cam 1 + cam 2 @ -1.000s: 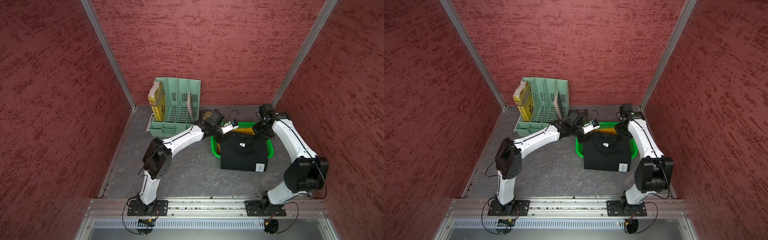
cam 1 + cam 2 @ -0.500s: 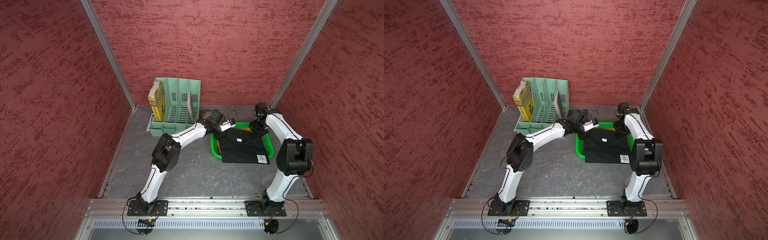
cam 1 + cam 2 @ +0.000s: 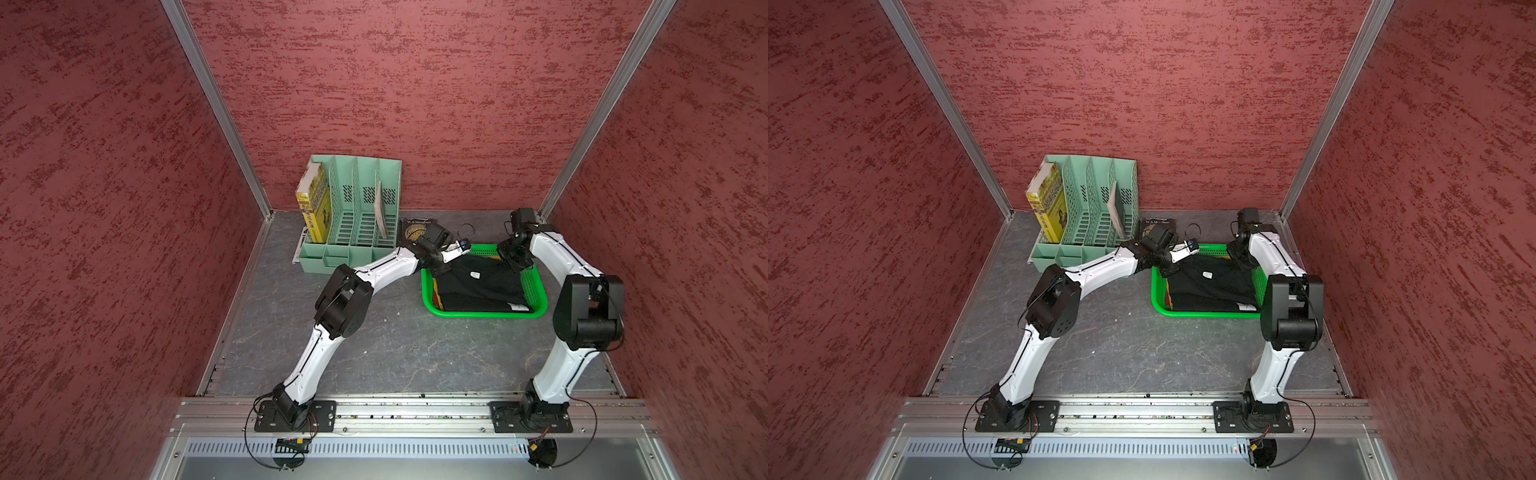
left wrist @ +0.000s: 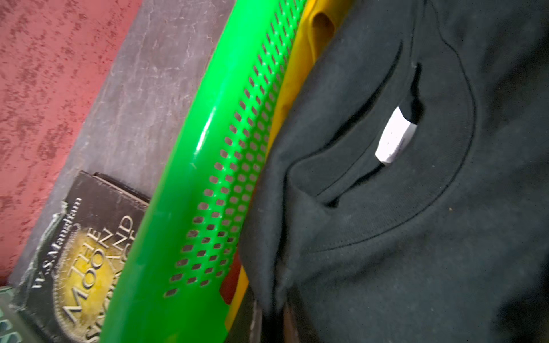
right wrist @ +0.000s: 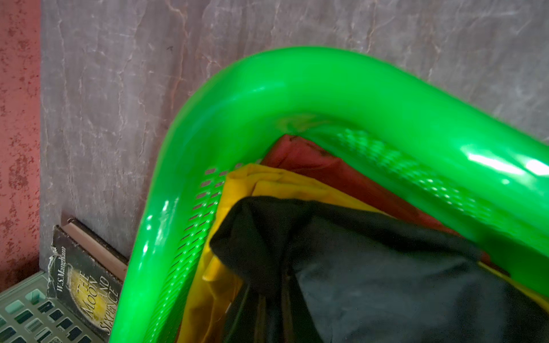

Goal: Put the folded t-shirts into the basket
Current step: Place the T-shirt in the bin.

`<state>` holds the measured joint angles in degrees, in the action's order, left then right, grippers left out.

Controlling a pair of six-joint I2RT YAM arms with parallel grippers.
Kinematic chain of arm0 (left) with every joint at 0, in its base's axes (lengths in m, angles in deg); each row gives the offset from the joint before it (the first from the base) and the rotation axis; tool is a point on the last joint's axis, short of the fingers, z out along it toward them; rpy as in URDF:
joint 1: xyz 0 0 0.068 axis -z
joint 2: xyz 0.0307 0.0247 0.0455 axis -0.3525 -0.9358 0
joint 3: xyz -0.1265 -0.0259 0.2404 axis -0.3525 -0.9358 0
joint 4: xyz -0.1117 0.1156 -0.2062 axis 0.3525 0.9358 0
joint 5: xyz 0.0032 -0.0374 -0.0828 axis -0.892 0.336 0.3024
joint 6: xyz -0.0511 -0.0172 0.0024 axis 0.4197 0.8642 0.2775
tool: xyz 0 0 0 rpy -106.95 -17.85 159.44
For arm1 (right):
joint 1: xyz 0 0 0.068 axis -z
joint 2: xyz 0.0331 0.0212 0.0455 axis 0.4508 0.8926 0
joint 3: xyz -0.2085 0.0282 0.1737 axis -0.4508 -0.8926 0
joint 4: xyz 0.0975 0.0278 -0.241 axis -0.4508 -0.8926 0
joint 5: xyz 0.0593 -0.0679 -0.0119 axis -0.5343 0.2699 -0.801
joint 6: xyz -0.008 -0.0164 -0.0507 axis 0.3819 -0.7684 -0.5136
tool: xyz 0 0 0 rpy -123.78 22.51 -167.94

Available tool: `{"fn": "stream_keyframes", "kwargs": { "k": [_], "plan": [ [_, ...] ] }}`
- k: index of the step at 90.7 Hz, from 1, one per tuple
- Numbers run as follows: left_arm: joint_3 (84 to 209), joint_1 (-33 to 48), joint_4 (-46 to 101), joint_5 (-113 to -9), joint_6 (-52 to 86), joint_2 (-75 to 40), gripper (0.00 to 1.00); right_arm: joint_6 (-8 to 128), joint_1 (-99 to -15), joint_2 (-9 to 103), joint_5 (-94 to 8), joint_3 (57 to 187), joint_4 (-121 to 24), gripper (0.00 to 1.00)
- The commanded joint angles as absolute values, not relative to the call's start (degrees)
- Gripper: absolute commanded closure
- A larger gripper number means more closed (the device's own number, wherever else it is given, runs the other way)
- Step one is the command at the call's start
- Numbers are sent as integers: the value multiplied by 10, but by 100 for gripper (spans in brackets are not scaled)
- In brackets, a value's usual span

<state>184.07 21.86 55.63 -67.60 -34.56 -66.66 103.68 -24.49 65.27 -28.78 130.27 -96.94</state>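
Green basket (image 3: 486, 314), three t-shirts (image 3: 478, 286) inside

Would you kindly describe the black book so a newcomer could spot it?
Find the mint-green file rack at the back wall. Between it and the green basket lies the black book, flat, with a gold disc, unlike the rack's upright yellow book.

Bright green perforated basket (image 3: 482, 312); black shirt (image 3: 478, 286), mustard shirt (image 5: 285, 184), dark red shirt (image 5: 312, 160).

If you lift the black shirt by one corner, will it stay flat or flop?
Probably flops: the black shirt bunches and creases at its corner. Likely light, being thin cloth. It may drag the yellow shirt beneath.
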Motion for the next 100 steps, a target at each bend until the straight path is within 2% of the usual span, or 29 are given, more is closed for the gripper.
{"fn": "stream_keyframes", "kwargs": {
  "k": [1, 8, 14, 17, 28, 34, 44, 48, 54, 64, 72, 85, 100],
  "plan": [
    [1861, 214, 506, -732, -353, -681, 86, 1045, -237, 631, -284, 1293, -953, 95],
    [1861, 216, 496, -740, -355, -680, 81, 1045, -236, 616, -275, 1285, -949, 90],
    [1860, 220, 488, -745, -360, -678, 53, 1040, -235, 597, -278, 1278, -941, 86],
    [1860, 223, 484, -748, -363, -676, 44, 1034, -235, 588, -280, 1276, -938, 83],
    [1859, 236, 488, -766, -360, -661, 39, 993, -235, 559, -293, 1292, -966, 72],
    [1859, 245, 500, -802, -333, -644, 32, 955, -235, 555, -316, 1315, -1016, 71],
    [1889, 265, 587, -822, -247, -609, 27, 888, -235, 546, -330, 1328, -1102, 70],
    [1884, 269, 613, -804, -201, -586, 27, 864, -235, 536, -335, 1319, -1123, 70],
    [1862, 269, 636, -720, -143, -550, 27, 819, -236, 511, -365, 1291, -1135, 70],
    [1772, 258, 599, -525, -87, -486, 30, 748, -237, 454, -427, 1230, -1144, 70],
    [1711, 253, 558, -391, -79, -468, 34, 712, -237, 409, -438, 1191, -1169, 70],
    [1703, 250, 556, -346, -98, -508, 47, 706, -237, 345, -386, 1138, -1178, 72],
    [1766, 255, 628, -337, -137, -584, 52, 716, -235, 351, -378, 1115, -1168, 74]
  ]
}}
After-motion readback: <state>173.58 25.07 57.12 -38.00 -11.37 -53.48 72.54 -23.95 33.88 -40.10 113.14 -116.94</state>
